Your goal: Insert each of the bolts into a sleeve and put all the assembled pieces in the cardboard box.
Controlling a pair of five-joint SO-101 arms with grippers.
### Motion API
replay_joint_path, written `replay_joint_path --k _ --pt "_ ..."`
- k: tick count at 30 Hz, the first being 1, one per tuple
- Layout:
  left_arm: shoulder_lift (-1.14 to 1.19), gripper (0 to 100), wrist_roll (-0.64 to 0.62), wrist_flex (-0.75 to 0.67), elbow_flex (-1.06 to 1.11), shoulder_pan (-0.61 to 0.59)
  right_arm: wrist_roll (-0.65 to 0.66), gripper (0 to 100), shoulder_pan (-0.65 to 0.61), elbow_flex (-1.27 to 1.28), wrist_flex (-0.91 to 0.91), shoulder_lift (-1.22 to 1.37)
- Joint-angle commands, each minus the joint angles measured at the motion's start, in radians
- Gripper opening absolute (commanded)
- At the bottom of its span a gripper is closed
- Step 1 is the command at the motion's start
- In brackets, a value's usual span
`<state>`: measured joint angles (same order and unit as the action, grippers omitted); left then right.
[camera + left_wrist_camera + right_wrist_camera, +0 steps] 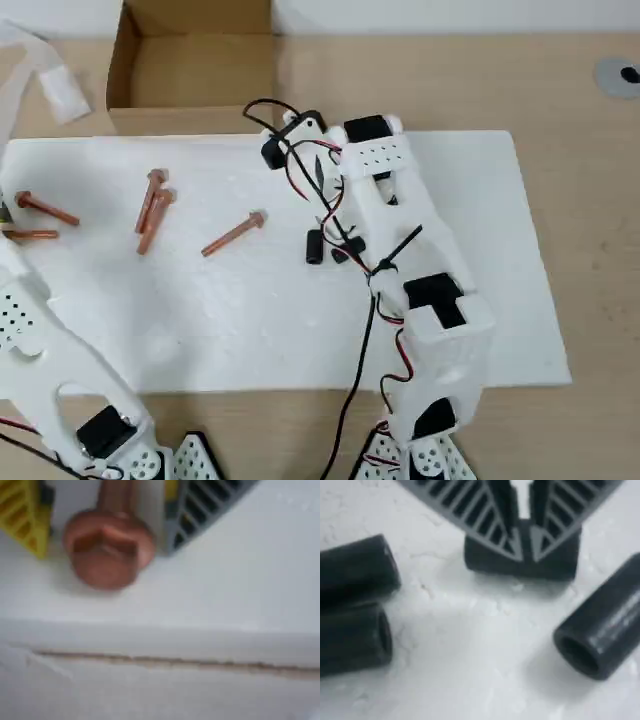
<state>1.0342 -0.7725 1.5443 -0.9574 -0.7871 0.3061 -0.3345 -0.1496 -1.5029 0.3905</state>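
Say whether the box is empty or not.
Empty, as far as visible: the box has a bare floor, and nothing lies inside.

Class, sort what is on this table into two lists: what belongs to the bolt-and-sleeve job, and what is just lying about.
Belongs to the job:
copper bolts
black sleeves
cardboard box

Just lying about:
white foam sheet under the parts
white strip beside the box
grey disc at the high view's edge

Coppery metal bolts [232, 234], matt black sleeves [600, 630], grainy white foam [250, 310]
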Motion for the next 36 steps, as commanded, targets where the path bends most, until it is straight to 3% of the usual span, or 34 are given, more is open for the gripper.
replay_joint_path --k 1,3,8,16,21,24,28,36 --pt "0.107 7 0.005 -0.048 -0.017 0.008 0.008 0.9 -0.016 -0.054 0.012 -0.005" --pt "0.107 0 0.049 -0.048 -0.029 0.009 0.008 0.9 -0.016 -0.054 0.012 -0.005" --pt "0.101 0 0.063 0.034 -0.095 0.014 0.008 0.9 -0.016 -0.054 0.012 -0.005" --pt "0.101 0 0.216 0.212 -0.367 0.043 0.008 0.9 -0.016 -0.056 0.006 -0.005" --pt "0.013 0 0.402 0.213 -0.361 0.084 0.002 0.9 -0.016 -0.073 0.005 -0.005" --pt "-0.065 0 0.594 0.213 -0.311 0.146 -0.011 0.9 -0.019 -0.105 0.005 -0.005" --pt "-0.154 0 0.908 0.213 -0.204 0.256 -0.133 0.9 -0.047 -0.154 0.005 -0.005" --pt "-0.456 1 1.077 0.213 0.064 0.361 -0.347 0.9 -0.133 -0.157 0.005 -0.005"
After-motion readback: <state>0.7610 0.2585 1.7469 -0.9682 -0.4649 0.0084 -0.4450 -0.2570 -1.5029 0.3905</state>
